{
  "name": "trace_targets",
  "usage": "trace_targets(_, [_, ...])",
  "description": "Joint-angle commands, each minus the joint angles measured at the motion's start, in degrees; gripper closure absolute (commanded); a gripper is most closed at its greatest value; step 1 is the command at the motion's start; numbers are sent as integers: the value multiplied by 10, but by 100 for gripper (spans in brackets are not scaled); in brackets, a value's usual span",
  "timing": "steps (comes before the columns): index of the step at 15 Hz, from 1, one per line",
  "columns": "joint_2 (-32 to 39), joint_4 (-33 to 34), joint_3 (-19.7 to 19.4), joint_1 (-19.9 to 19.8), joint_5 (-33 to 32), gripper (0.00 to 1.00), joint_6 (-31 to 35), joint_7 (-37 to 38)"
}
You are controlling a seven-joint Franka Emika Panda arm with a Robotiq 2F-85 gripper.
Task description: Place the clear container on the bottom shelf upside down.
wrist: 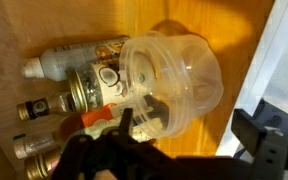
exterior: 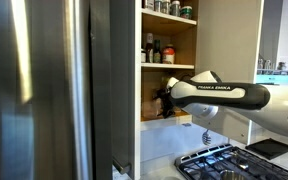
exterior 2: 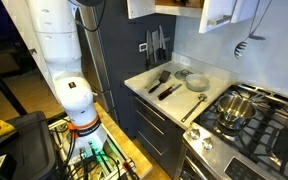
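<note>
Reaching into the open cupboard, the arm (exterior: 224,95) puts the gripper (exterior: 165,100) just above the bottom shelf (exterior: 152,121), near that shelf's left end in an exterior view. The board above carries dark sauce bottles (exterior: 156,50), and the top board holds small jars (exterior: 170,8).

In the wrist view the clear container (wrist: 174,80) fills the middle of the picture, right in front of the dark gripper body that comes in from the lower edge. The jaws stand spread wide, with the container between them; whether a finger touches its wall cannot be told, and nothing shows a firm grip. Which way up it stands cannot be told either, as its see-through walls and rims overlap.

Just beside the container, on the side away from the pale cupboard panel (wrist: 279,60), stand a pale bottle (wrist: 74,58), a labelled jar (wrist: 89,90) and three small capped bottles (wrist: 39,108). A small orange piece (wrist: 94,118) shows against the gripper body.

Below the cupboard a gas hob (exterior: 219,160) borders the counter (exterior 2: 209,72), where utensils (exterior 2: 166,85) lie.
</note>
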Motion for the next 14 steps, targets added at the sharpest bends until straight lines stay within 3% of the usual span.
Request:
trace_targets(1, [22, 31, -4, 5, -40, 3, -11, 19])
trace_targets(2, [25, 35, -5, 5, -49, 11, -13, 24])
trace_targets(3, [28, 39, -6, 6, -59, 31, -14, 29])
trace_targets(6, [38, 48, -10, 6, -89, 42, -20, 49])
trace_targets(12, [50, 62, -17, 6, -140, 91, -33, 90])
trace_targets(14, [53, 68, -18, 5, -150, 99, -40, 99])
